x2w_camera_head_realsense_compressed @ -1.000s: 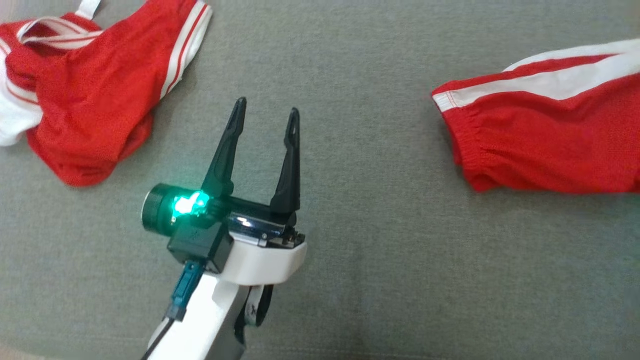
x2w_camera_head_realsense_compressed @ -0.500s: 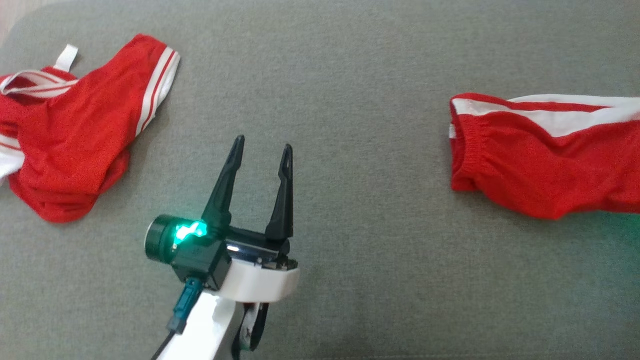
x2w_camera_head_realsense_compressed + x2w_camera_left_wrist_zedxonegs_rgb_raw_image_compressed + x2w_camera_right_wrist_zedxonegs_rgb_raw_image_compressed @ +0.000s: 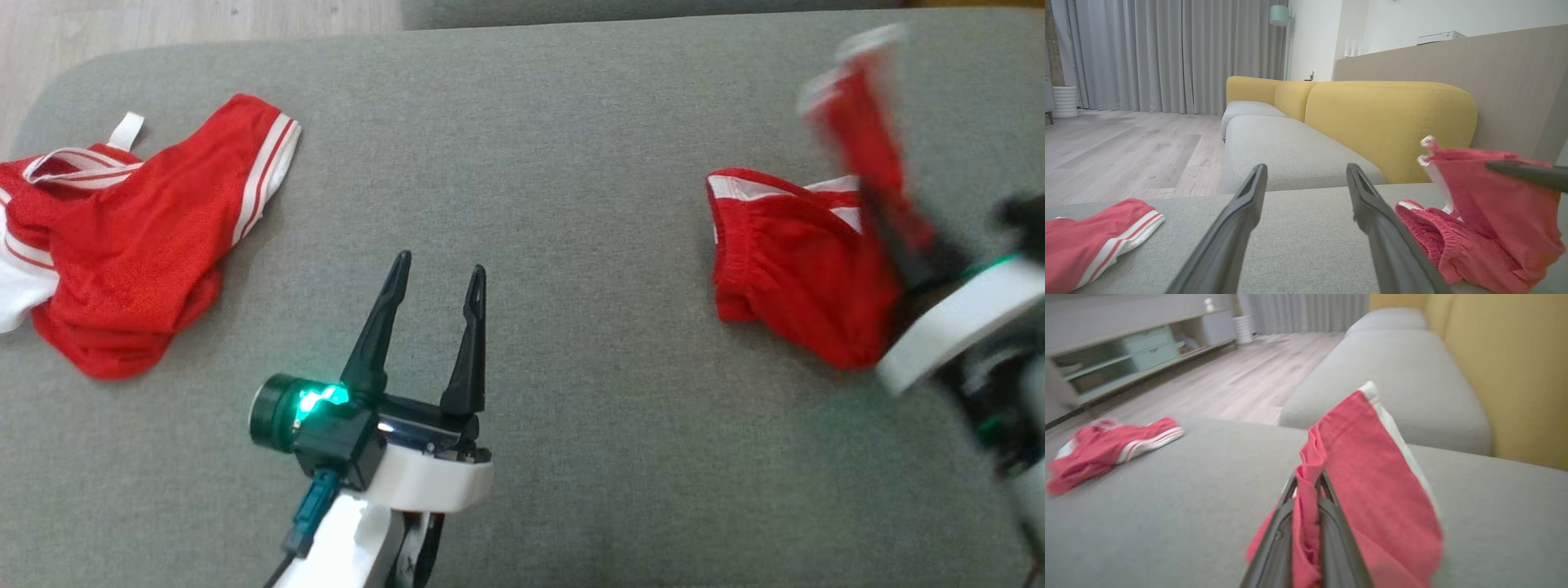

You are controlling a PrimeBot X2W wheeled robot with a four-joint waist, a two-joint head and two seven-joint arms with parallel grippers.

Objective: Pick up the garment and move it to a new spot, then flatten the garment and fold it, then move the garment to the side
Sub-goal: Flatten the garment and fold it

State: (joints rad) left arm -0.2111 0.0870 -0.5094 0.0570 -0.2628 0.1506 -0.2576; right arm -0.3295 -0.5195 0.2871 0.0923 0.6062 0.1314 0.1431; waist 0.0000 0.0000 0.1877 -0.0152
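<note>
Head view: left gripper hangs low-centre above the grey cushion, two dark fingers spread wide w/ nothing btwn them and touching no cloth; a green light glows on its wrist unit. Right wrist view: right gripper is clamped on the garment, a red pair of shorts w/ a white side stripe. A bunched fold of red cloth is pinched btwn the two fingers, the rest drapes over to the right of them, and one white-edged corner stands up highest. In the head view that arm is at the right edge, heavily blurred (exact finger pose not readable there). Part of the garment is raised off the cushion, and its gathered elastic end rests on the grey fabric, right of centre. Left wrist view agrees: the garment's lower folds lie on the cushion near the finger on that view's right. The upper part is held up by a dark finger coming in from the right edge. A second garment, also red, crumpled, w/ white stripes at the hem, lies at the cushion's far left, well apart from both grippers. Beyond the cushion: another grey seat w/ a yellow backrest, a wooden floor and grey curtains.
</note>
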